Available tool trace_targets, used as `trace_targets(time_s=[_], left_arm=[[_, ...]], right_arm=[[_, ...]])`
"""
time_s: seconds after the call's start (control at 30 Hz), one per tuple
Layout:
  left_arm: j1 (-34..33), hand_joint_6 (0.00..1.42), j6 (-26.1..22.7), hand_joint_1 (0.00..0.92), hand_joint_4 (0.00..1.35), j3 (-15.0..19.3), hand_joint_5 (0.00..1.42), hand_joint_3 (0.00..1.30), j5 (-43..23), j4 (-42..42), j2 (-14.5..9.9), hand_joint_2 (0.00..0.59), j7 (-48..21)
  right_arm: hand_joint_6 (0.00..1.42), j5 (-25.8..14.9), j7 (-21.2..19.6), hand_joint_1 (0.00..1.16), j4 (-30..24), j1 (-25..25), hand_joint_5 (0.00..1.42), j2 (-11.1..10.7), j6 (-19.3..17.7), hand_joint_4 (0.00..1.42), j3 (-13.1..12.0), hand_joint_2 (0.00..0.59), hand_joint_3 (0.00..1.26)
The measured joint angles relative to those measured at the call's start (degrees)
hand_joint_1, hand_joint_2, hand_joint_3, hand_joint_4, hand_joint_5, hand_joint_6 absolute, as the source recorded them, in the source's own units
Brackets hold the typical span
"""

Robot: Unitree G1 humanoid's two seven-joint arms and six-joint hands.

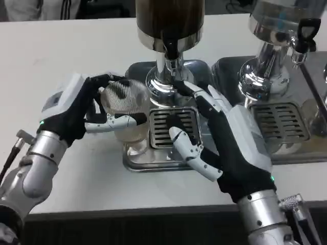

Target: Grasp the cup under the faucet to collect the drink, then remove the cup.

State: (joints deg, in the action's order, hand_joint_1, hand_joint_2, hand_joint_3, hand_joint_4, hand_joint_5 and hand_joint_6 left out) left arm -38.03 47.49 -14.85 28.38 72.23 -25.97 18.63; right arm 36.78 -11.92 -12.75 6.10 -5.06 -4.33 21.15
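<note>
Left robot hand in the head view is wrapped around the cup: its fingers curl over the far rim and its thumb crosses the near wall, so it grips the cup. The cup is clear and ribbed, stands upright with its long axis vertical, and sits at the left edge of the drip grille, partly off it toward the tray's left side. The faucet hangs from the dark dispenser above and behind the grille, so the spout lies to the cup's right and a little farther from the robot. I judge the coming move to be a short slide of the cup rightward, to bring its mouth under the spout.

Right robot hand hovers just right of the grille, fingers spread and holding nothing, its fingertips reaching over the grille. It lies nearer the faucet; the left one alone has the cup.
</note>
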Motion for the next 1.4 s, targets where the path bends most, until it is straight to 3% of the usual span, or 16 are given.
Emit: trace_targets(time_s=[0.83, 1.4], left_arm=[[-5.8, 1.17, -5.4, 0.497, 0.59, -3.0, 0.9, 0.58, 3.7, 1.8, 6.5, 0.069, -1.9], [-7.4, 1.08, -7.7, 0.411, 0.51, -5.5, 0.83, 0.52, 5.9, 2.5, 7.3, 0.093, 1.3]], right_arm=[[0.06, 1.1, -4.4, 0.24, -3.6, 5.6, 0.09, 2.0, 0.0, 0.21, -0.7, 0.426, 0.21], [0.08, 1.6, -4.4, 0.24, -5.4, 7.4, 0.1, 2.4, 0.1, 0.22, -1.7, 0.426, 0.21]])
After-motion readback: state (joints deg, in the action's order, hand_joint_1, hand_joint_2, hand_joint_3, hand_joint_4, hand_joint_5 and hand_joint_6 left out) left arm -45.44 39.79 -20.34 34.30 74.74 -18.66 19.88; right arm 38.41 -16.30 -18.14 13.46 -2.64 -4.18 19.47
